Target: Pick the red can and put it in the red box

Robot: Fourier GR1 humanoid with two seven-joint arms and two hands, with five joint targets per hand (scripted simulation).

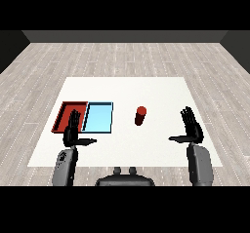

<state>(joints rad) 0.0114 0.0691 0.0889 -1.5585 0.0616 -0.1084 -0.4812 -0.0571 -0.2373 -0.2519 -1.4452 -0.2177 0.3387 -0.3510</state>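
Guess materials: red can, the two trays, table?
Red can: probably painted metal, matte, no visible glint. Red tray and light blue tray: flat, uniform colour, likely plastic. Table: plain white, matte, laminate or painted board; can't tell which.

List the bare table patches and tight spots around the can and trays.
Bare: between the red can and the right hand; the far strip of the table beyond the can and trays; the near middle between both hands. A narrower gap separates can and light blue tray. Crowded: left hand overlaps the red tray.
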